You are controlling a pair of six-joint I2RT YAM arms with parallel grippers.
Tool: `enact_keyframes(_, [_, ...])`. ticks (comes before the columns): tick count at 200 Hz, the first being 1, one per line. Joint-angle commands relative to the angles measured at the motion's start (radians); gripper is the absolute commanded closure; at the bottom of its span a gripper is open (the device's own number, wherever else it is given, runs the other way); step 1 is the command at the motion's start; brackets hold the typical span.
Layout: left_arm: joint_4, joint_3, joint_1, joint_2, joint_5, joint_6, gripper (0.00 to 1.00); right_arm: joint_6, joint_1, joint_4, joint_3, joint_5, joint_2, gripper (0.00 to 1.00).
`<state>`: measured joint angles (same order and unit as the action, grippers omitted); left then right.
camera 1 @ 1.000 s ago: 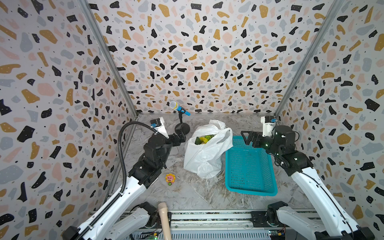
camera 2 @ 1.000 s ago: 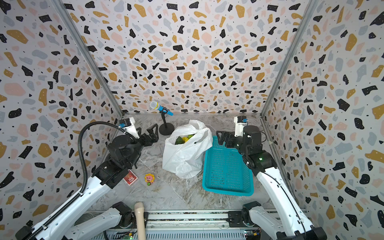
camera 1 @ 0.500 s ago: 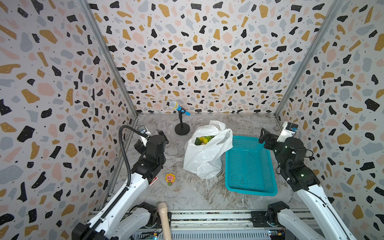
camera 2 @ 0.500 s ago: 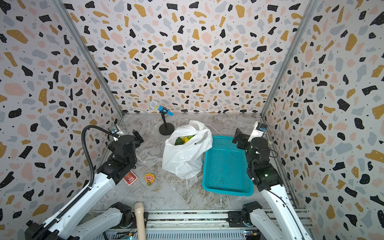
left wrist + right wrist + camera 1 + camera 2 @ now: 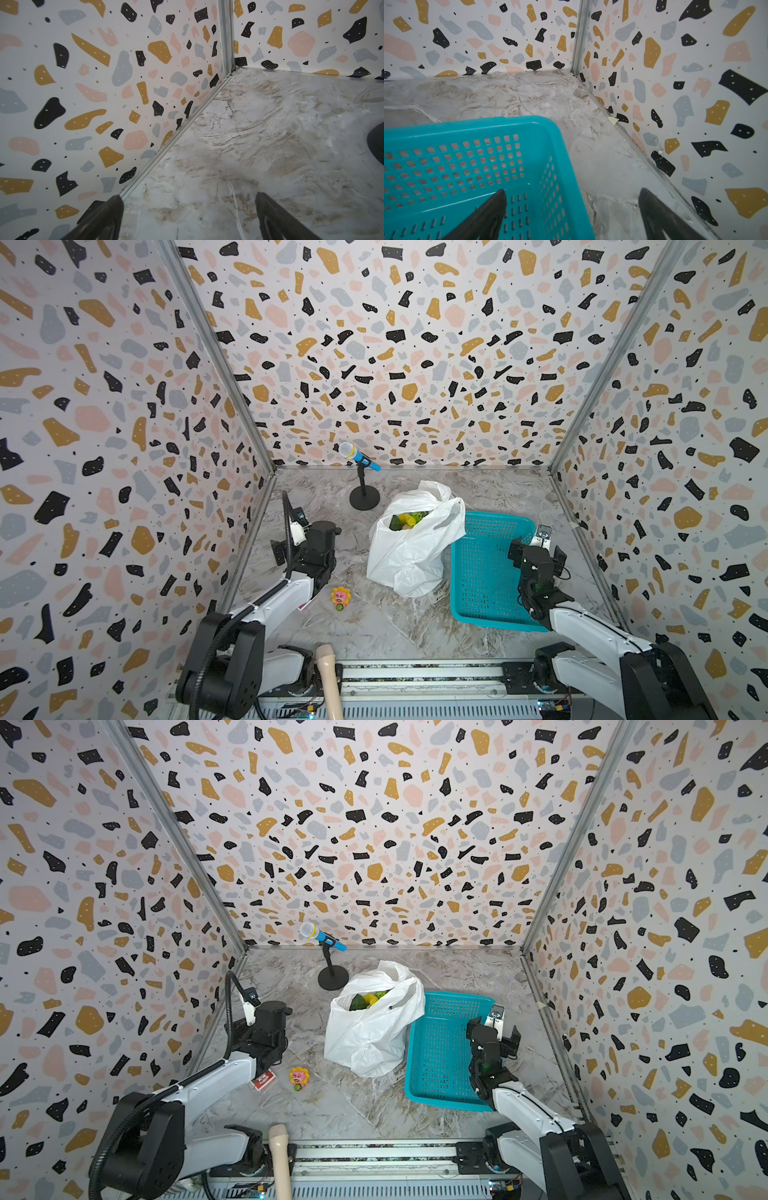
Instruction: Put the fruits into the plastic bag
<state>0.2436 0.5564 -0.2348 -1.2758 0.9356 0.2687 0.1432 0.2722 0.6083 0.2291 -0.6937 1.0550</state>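
The white plastic bag (image 5: 411, 551) (image 5: 370, 1036) stands mid-table with its mouth open upward. The fruits (image 5: 406, 520) (image 5: 368, 999) show in the mouth as yellow and green pieces; the rest of the contents are hidden by the plastic. My left gripper (image 5: 189, 207) is open and empty, low over bare marble by the left wall, well left of the bag. My right gripper (image 5: 572, 205) (image 5: 537, 551) is open and empty too. It hovers over the right rim of the teal basket (image 5: 467, 126), to the right of the bag.
The teal basket (image 5: 492, 517) lies right of the bag and touches it; no fruit shows in it. A toy microphone on a stand (image 5: 362, 477) is behind the bag. A sunflower-face toy (image 5: 340, 597) and a red card (image 5: 263, 1079) lie front left. A wooden handle (image 5: 328, 676) pokes in at the front edge.
Both arms have drawn back from the bag, the left toward the left wall and the right toward the right wall over the basket. Both grippers stayed open. The bag has not moved.
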Motion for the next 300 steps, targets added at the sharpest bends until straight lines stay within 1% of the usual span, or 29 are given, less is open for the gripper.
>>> enact_keyframes(1, [0.178,-0.044,0.011,-0.043,-0.036,-0.011,0.00,-0.036,-0.007,0.306,-0.083,0.056,0.033,0.01])
enact_keyframes(10, [0.232,-0.065,0.011,-0.065,-0.043,-0.017,0.00,-0.004,-0.018,0.350,-0.101,0.096,0.074,0.01])
enact_keyframes(15, [0.263,-0.078,0.012,-0.073,-0.044,-0.018,0.00,-0.015,-0.026,0.393,-0.102,0.104,0.105,0.01])
enact_keyframes(19, [0.289,-0.091,0.011,-0.079,-0.047,-0.019,0.00,-0.009,-0.026,0.384,-0.088,0.105,0.123,0.01])
enact_keyframes(24, [0.321,-0.107,0.011,-0.084,-0.050,-0.021,0.00,-0.031,-0.030,0.383,-0.072,0.143,0.141,0.01])
enact_keyframes(29, [0.363,-0.124,0.011,-0.086,-0.052,-0.024,0.00,-0.060,-0.040,0.428,-0.068,0.178,0.169,0.01])
enact_keyframes(41, [0.467,-0.166,0.012,-0.103,-0.052,-0.047,0.00,-0.115,-0.049,0.535,-0.061,0.199,0.239,0.01])
enact_keyframes(47, [0.478,-0.168,0.013,-0.107,-0.049,-0.057,0.00,-0.126,-0.053,0.570,-0.061,0.214,0.270,0.01])
enact_keyframes(54, [0.499,-0.164,0.014,-0.109,-0.063,-0.080,0.00,-0.132,-0.079,0.659,-0.074,0.284,0.334,0.01])
enact_keyframes(59, [0.547,-0.178,0.014,-0.116,-0.074,-0.102,0.01,-0.153,-0.104,0.737,-0.081,0.367,0.380,0.01])
enact_keyframes(65, [0.612,-0.201,0.015,-0.128,-0.094,-0.120,0.01,-0.165,-0.117,0.728,-0.068,0.454,0.407,0.01])
enact_keyframes(69, [0.663,-0.216,0.015,-0.143,-0.102,-0.133,0.02,-0.173,-0.125,0.707,-0.060,0.487,0.427,0.01])
enact_keyframes(76, [0.681,-0.216,0.015,-0.159,-0.099,-0.160,0.03,-0.170,-0.134,0.752,-0.060,0.500,0.449,0.01])
enact_keyframes(85, [0.626,-0.193,0.017,-0.157,-0.136,-0.162,0.04,-0.163,-0.144,0.685,-0.050,0.529,0.429,0.01])
enact_keyframes(94, [0.672,-0.210,0.016,-0.156,-0.159,-0.182,0.07,-0.171,-0.149,0.681,-0.052,0.557,0.423,0.01])
enact_keyframes(113, [0.762,-0.271,0.015,-0.130,-0.263,-0.225,0.09,-0.169,-0.157,0.653,-0.036,0.578,0.429,0.01])
enact_keyframes(121, [0.787,-0.291,0.017,-0.122,-0.276,-0.227,0.09,-0.166,-0.160,0.650,-0.033,0.579,0.430,0.01])
enact_keyframes(134, [0.889,-0.349,0.022,-0.112,-0.305,-0.232,0.08,-0.167,-0.160,0.650,-0.034,0.579,0.429,0.01])
enact_keyframes(142, [0.974,-0.400,0.041,-0.118,-0.367,-0.224,0.07,-0.170,-0.160,0.658,-0.039,0.574,0.428,0.01])
enact_keyframes(147, [1.054,-0.420,0.047,-0.151,-0.358,-0.228,0.07,-0.169,-0.157,0.664,-0.042,0.571,0.427,0.01])
enact_keyframes(152, [1.090,-0.420,0.052,-0.176,-0.355,-0.233,0.06,-0.169,-0.156,0.664,-0.042,0.570,0.427,0.01])
enact_keyframes(171, [0.982,-0.399,0.065,-0.140,-0.385,-0.216,0.04,-0.169,-0.154,0.659,-0.040,0.569,0.427,0.01])
enact_keyframes(184, [1.008,-0.405,0.066,-0.148,-0.383,-0.218,0.04,-0.170,-0.155,0.661,-0.039,0.568,0.427,0.01])
enact_keyframes(194, [0.988,-0.400,0.066,-0.141,-0.386,-0.218,0.04,-0.169,-0.155,0.661,-0.039,0.569,0.430,0.01])
enact_keyframes(268, [0.991,-0.401,0.067,-0.141,-0.385,-0.218,0.03,-0.170,-0.161,0.652,-0.033,0.576,0.434,0.01])
enact_keyframes(280, [0.991,-0.401,0.067,-0.143,-0.385,-0.218,0.03,-0.168,-0.172,0.635,-0.017,0.600,0.443,0.01])
enact_keyframes(294, [0.991,-0.400,0.066,-0.142,-0.385,-0.218,0.03,-0.158,-0.205,0.607,0.003,0.672,0.452,0.01])
enact_keyframes(300, [0.991,-0.400,0.066,-0.143,-0.385,-0.217,0.03,-0.158,-0.206,0.606,0.002,0.674,0.448,0.01])
